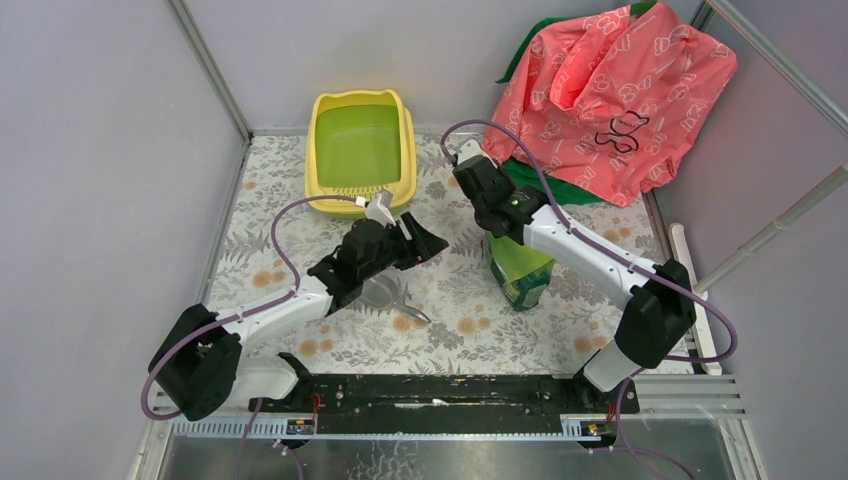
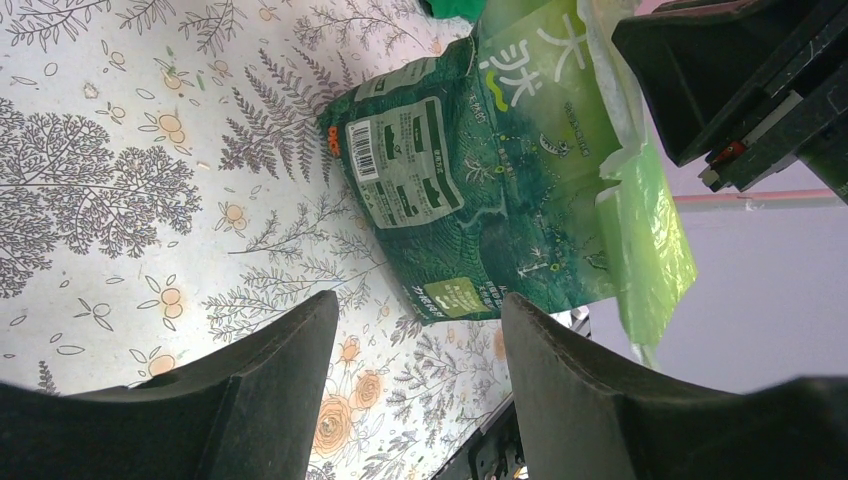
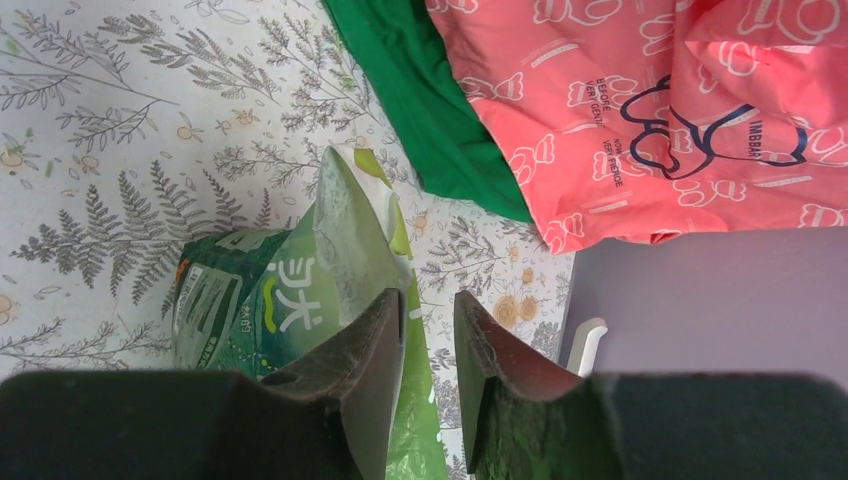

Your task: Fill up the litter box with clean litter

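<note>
Litter box (image 1: 313,160) sits far left on the table (image 1: 470,330); bag (image 2: 460,200), with white Chinese lettering and a barcode, stands right; left gripper (image 2: 420,310) gapes empty; right gripper (image 3: 430,305) is narrowly apart at the bag's top, hold unclear.

Floral table (image 1: 465,275): yellow litter box (image 1: 315,150) far end, green bag (image 1: 520,278) right, pink sack (image 1: 610,100) corner.

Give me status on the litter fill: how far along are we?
Done: nothing. The litter box shows bare green inside, nothing poured. In hand: right gripper at the top edge of the standing green bag, jaws narrow, grip unclear; left gripper open, empty, facing the bag. Left: lift, pour into box.
</note>
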`<state>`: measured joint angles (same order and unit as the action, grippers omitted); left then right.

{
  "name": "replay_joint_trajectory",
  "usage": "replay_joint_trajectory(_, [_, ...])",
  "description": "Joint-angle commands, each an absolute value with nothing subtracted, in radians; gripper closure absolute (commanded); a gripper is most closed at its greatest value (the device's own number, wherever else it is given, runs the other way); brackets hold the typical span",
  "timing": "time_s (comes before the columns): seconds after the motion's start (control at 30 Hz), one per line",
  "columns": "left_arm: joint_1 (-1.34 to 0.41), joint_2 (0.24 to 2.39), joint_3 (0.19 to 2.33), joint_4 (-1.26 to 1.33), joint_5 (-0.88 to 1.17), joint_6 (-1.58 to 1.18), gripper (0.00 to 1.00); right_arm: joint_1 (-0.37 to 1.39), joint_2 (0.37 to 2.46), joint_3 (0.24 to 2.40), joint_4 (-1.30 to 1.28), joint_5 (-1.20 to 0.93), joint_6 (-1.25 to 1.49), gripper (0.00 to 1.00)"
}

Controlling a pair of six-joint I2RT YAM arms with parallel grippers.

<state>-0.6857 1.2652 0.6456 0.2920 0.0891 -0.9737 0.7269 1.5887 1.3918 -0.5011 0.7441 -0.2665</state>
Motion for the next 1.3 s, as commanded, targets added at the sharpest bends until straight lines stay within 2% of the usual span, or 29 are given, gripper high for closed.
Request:
replay_joint_trajectory(0.0, [-0.677,1.252,0.632,0.321,0.097,-0.972,0.31,0.732,1.569,1.386,-0.440,0.833,-0.285,0.67])
replay_joint_trajectory(0.47, [-0.664,1.218,0.616,0.307,0.103,-0.965,0.31,0.730,1.638,1.437,-0.521,0.795,-0.238,0.72])
replay_joint_trajectory(0.8, [-0.655,1.198,0.610,0.289,0.106,-0.965,0.31,0.720,1.602,1.466,-0.551,0.763,-0.193,0.88])
replay_joint_trajectory(0.93, [-0.656,1.200,0.621,0.281,0.111,-0.968,0.31,0.719,1.551,1.495,-0.578,0.679,-0.163,1.00])
replay_joint_trajectory(1.27, [-0.663,1.231,0.685,0.369,0.163,-1.020,0.31,0.712,1.515,1.579,-0.707,0.288,-0.018,1.00])
